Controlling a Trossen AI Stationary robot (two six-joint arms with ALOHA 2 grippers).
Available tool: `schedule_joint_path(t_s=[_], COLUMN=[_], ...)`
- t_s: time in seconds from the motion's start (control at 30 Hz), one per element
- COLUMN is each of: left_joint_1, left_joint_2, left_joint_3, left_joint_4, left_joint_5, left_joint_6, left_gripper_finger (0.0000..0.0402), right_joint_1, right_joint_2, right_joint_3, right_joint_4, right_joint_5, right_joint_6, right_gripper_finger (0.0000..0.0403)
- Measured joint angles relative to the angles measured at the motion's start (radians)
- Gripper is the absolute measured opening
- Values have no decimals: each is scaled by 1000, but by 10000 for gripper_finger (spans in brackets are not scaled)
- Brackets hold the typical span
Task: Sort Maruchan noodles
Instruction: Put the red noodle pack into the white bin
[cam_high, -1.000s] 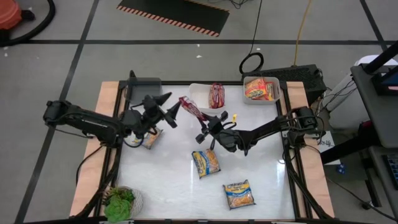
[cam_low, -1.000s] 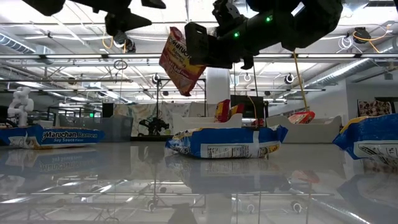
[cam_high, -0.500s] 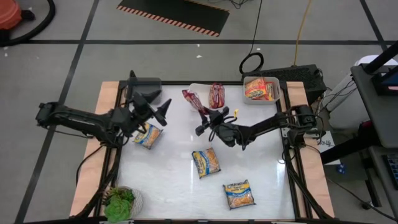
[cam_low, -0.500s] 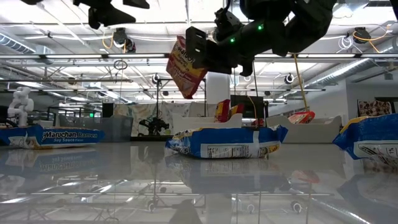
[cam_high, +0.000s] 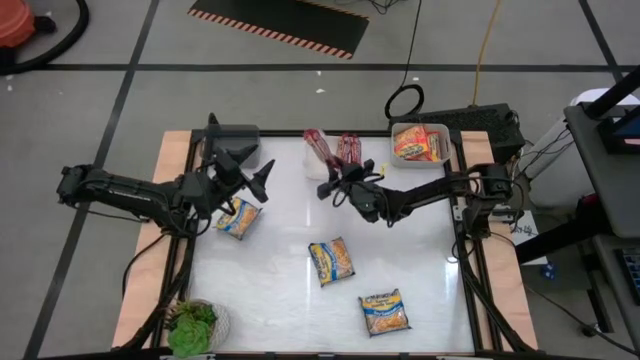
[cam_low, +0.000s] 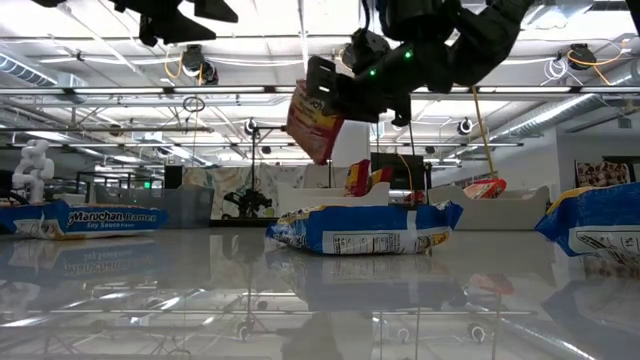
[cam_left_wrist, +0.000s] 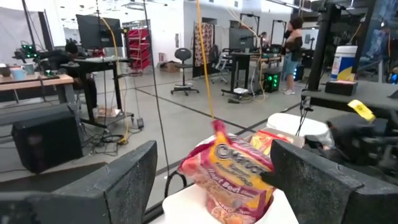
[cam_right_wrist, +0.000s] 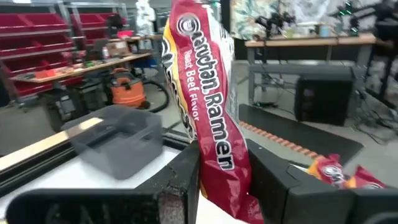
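Over the last second I have carried the red beef packet (cam_high: 316, 146) toward the back-centre white tray (cam_high: 312, 145), right gripper (cam_high: 330, 186) clamped on it, held aloft. The left gripper (cam_high: 258, 176), fingers apart, has retreated above a blue-and-yellow packet (cam_high: 238, 217); the right gripper's release comes next, I judge.

"Maruchan Ramen, Beef Flavor" on red packet (cam_right_wrist: 208, 118)

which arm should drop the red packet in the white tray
The right: its gripper is shut on the red packet, held in the air near the white tray, where another red packet lies. The left gripper is open, farther off.
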Motion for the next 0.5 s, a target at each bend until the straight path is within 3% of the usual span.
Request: schedule_joint_path(t_s=[0.17,0.37,0.5], left_joint_1=[0,8,15], left_joint_2=[0,0,0], left_joint_3=[0,0,0], left_joint_4=[0,10,32], left_joint_5=[0,1,1], left_joint_6=[1,13,23], left_gripper_finger=[317,317,317], right_joint_1=[-29,-66,-91], right_joint_2=[0,0,1], right_joint_3=[18,36,37], right_joint_4=[-27,-182,-227], right_joint_5=[27,100,60], right_joint_6=[37,96,151], right_gripper_finger=[97,97,86])
